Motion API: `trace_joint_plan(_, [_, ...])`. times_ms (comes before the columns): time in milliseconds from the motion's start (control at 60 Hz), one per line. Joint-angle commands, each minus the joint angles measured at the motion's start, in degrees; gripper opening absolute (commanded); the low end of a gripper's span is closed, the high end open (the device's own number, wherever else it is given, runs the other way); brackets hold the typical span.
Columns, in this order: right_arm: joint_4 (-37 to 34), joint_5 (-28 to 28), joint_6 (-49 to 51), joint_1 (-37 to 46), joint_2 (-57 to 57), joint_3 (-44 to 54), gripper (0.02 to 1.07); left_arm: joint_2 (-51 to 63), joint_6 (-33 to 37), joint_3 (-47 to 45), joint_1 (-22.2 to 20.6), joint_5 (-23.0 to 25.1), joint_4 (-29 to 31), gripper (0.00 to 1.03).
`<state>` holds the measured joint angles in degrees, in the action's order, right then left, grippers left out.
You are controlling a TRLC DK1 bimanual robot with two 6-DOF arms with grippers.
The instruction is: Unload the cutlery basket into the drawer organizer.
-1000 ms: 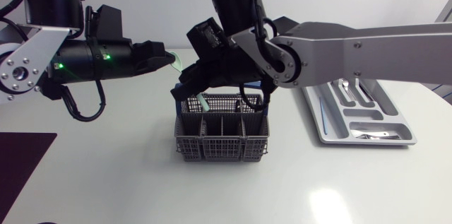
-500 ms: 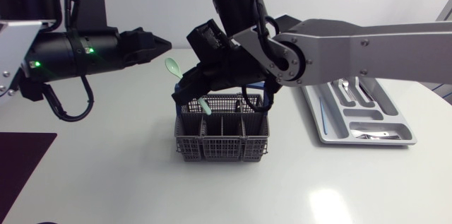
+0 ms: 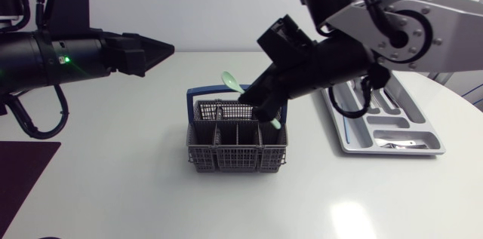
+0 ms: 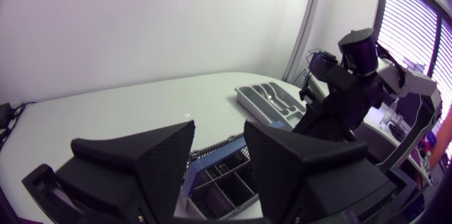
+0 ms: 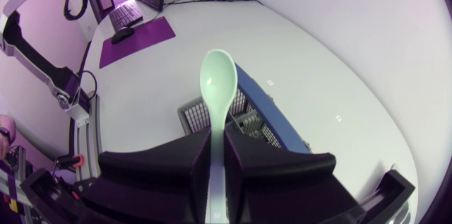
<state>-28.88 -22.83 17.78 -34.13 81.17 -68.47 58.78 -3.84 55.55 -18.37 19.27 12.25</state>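
Observation:
A mint-green spoon [image 3: 232, 83] hangs tilted over the grey cutlery basket [image 3: 201, 151], its handle clamped in my right gripper [image 3: 262, 109], which is shut on it. In the right wrist view the spoon [image 5: 217, 86] sticks out ahead of the right gripper [image 5: 217, 164], bowl foremost, above the basket [image 5: 248, 120]. My left gripper [image 3: 167, 46] hovers to the left of the basket, open and empty. Seen from the left wrist, the left gripper [image 4: 219, 155] has its fingers apart, with the basket [image 4: 220, 179] below them. The silver drawer organizer [image 3: 353, 145] lies at the right.
The basket has a blue handle [image 3: 202, 91] and several compartments. A few pieces of cutlery lie in the organizer [image 4: 248, 101]. A dark purple mat [image 3: 21, 173] covers the table's front left corner. My right arm [image 3: 407, 32] spans the space above the organizer.
My left gripper has let go of the spoon's bowl, opened and drawn back to the left. The right gripper has carried the spoon to the right, over the basket.

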Motion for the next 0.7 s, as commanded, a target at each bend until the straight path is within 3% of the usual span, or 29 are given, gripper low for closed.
trace_joint_plan(0, [-3.2,-1.96,6.39,3.54,-3.03,3.52,0.08,-0.51,5.68,-0.35,0.44,0.33,1.28,0.61])
trace_joint_plan(33, [-4.95,-2.92,8.94,5.39,-4.0,4.39,0.08,-0.6,6.91,-0.71,0.7,0.33,2.25,0.66])
trace_joint_plan(167, [-11.46,-6.7,19.49,13.3,-6.37,7.29,0.08,-0.78,9.99,-2.2,3.69,0.42,3.13,0.68])
trace_joint_plan(383, [-21.39,-8.11,45.32,30.35,-6.63,11.16,0.08,-0.69,14.82,-4.84,6.33,0.33,4.01,0.75])
trace_joint_plan(450, [-25.17,-7.93,56.31,37.56,-3.38,10.9,0.08,-0.69,15.26,-5.89,6.33,0.24,3.92,0.77])
trace_joint_plan(683, [-28.77,-3.45,80.13,54.52,11.21,5.01,0.08,-0.25,16.23,-8.0,6.33,-1.16,3.22,0.82])
